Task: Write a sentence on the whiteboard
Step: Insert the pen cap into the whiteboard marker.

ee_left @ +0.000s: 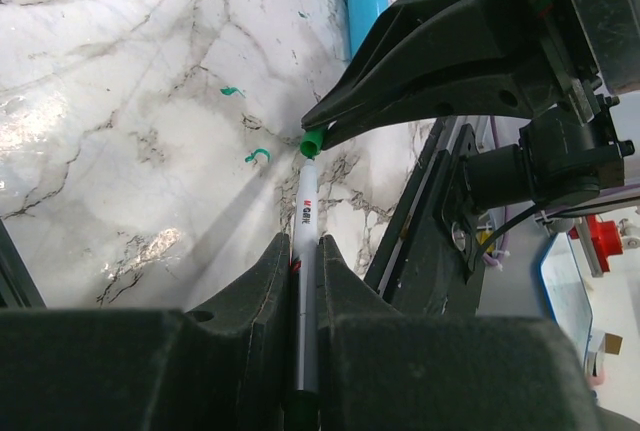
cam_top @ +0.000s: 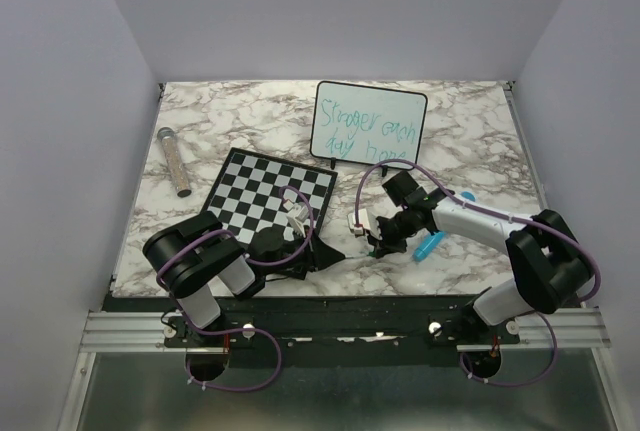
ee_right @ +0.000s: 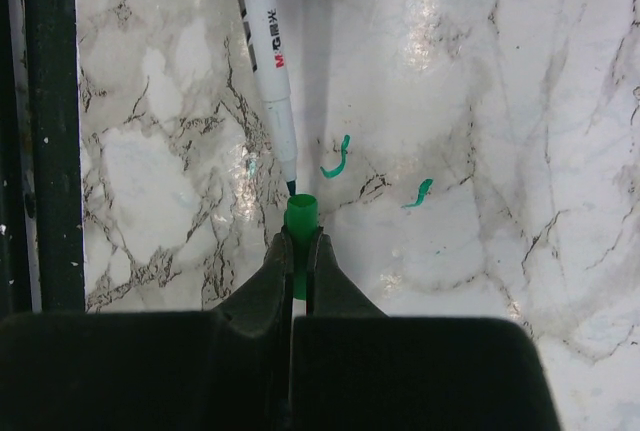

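Left pincer (ee_left: 303,251) clamped on white-barrelled marker pen (ee_left: 307,201). Right pincer (ee_right: 298,246) shut on small green cap (ee_right: 300,211), mouth facing tip: likely recapping. Black-framed white whiteboard (cam_top: 370,98) propped far on marble table (cam_top: 470,121), teal sentence (cam_top: 365,133) apparently finished.

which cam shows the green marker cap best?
Right wrist: the cap sits centred, pinched in the right claw, open end facing the marker tip. Left wrist shows it small, side-on. Top view: too small to tell.

Bare worktop (cam_top: 480,136) either side of the whiteboard (cam_top: 370,123), chessboard (cam_top: 268,196) crowding its front-left, left arm (cam_top: 200,256) and right arm (cam_top: 470,219) meeting in front over marker (ee_left: 306,251) and green cap (ee_right: 300,216), blue cylinder (cam_top: 428,246) just right of them, grey tube (cam_top: 174,161) far left
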`<state>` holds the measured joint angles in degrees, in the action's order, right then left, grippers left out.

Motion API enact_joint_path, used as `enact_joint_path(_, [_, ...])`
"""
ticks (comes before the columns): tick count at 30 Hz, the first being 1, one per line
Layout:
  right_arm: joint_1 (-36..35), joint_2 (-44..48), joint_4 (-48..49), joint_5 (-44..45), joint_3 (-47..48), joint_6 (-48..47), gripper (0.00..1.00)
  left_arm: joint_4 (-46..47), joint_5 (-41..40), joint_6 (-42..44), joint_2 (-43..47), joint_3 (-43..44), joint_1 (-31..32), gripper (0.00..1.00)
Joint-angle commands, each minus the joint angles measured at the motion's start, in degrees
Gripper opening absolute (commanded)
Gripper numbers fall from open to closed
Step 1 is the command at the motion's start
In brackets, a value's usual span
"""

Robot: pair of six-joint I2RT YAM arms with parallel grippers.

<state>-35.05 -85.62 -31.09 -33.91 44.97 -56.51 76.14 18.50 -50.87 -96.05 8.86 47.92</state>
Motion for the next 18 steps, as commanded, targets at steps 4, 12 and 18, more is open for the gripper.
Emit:
enact_joint_path(4, [-0.11,-0.68,0.42,1.13,1.44,0.7,0.01,20.37,-0.48,0.25,0.69,-0.69,0.42,0.0])
enact_joint_path(12, [-0.11,-0.86,0.07,-1.15,1.44,0.17,0.01,20.37,-0.31,0.16,0.6,-0.25,0.42,0.0])
enact_joint_path(18, [-0.11,-0.68,-0.55,-2.65,1.52,-0.35,0.01,20.37,-0.31,0.16,0.25,-0.07,0.51,0.0])
